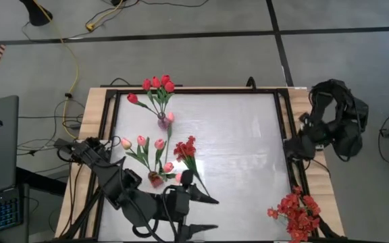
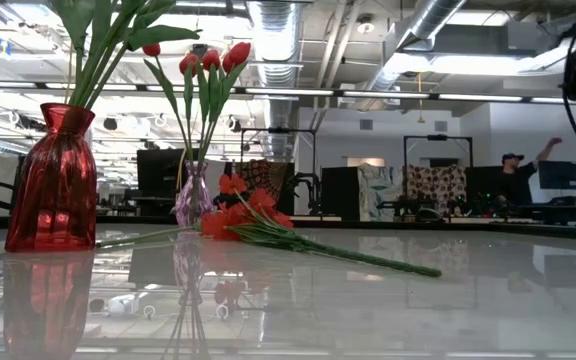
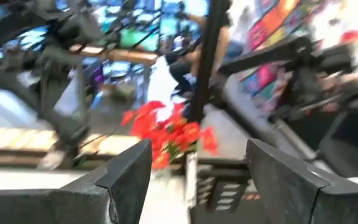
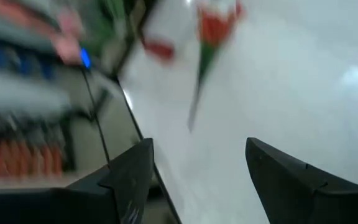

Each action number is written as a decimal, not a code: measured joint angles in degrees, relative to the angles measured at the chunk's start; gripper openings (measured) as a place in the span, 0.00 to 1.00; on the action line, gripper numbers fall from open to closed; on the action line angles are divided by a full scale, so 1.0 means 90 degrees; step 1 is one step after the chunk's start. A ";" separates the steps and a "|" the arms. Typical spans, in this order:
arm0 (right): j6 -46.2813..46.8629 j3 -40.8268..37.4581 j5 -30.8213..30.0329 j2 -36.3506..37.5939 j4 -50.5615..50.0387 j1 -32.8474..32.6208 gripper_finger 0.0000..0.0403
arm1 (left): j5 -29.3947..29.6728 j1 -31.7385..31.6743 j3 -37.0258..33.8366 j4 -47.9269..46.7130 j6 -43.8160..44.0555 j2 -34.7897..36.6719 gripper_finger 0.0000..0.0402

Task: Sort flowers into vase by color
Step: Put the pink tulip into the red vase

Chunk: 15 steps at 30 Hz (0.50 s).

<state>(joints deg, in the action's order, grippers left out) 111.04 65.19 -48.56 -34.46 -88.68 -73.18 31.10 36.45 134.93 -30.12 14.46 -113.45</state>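
Observation:
Red tulips [image 1: 157, 84] stand in a small clear purple vase [image 1: 162, 122] at the far left of the table. Pink tulips [image 1: 140, 142] stand in a red vase [image 1: 155, 179] nearer the front. A spray of small red blossoms [image 1: 186, 149] lies flat on the table beside the red vase, its stem toward the near edge. Another red spray [image 1: 296, 212] stands at the near right corner. My left gripper [image 1: 208, 210] hangs open above the near edge, pointing right toward that spray [image 3: 173, 134]. My right gripper [image 4: 197, 180] is open beside the table's right edge and holds nothing.
A dark frame [image 1: 286, 115] runs round the white tabletop. The right arm [image 1: 333, 121] is folded up beyond the right edge. Open white surface lies between the vases and the right side. A person [image 2: 516, 175] stands far off in the room behind.

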 joint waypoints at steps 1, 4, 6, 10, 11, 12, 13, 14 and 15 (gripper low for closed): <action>-0.0007 -0.0002 -0.0341 0.0076 0.0014 0.0134 0.70 | 0.0113 0.0020 0.0000 -0.0186 0.0083 0.0017 0.62; -0.0030 0.0000 -0.1241 0.0280 0.0129 0.0520 0.70 | 0.0264 0.0026 0.0000 -0.0870 0.0339 0.0068 0.62; -0.0172 0.0000 -0.1489 0.0403 0.0222 0.0713 0.70 | 0.0265 0.0040 0.0000 -0.1463 0.0528 0.0070 0.62; -0.1083 0.0000 -0.1731 0.0549 0.0713 0.0952 0.70 | 0.0559 0.0085 -0.0007 -0.2585 0.0669 0.0173 0.62; -0.1398 0.0000 -0.1805 0.0536 0.0929 0.0998 0.70 | 0.0686 0.0083 -0.0007 -0.2816 0.0660 0.0252 0.62; -0.1757 0.0000 -0.1866 0.0519 0.1161 0.1042 0.70 | 0.0769 0.0046 -0.0007 -0.2995 0.0604 0.0335 0.62; -0.2126 0.0000 -0.1930 0.0501 0.1418 0.1084 0.70 | 0.0815 -0.0012 -0.0005 -0.3147 0.0558 0.0434 0.62; -0.2488 0.0000 -0.2004 0.0480 0.1673 0.1134 0.70 | 0.0867 -0.0071 -0.0005 -0.3325 0.0553 0.0552 0.62; -0.2819 0.0000 -0.2100 0.0453 0.1893 0.1182 0.70 | 0.0934 -0.0137 -0.0005 -0.3521 0.0547 0.0654 0.62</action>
<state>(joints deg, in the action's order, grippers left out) 85.67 65.19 -67.46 -30.38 -71.64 -62.54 39.50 35.22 134.89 -61.81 19.38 -107.56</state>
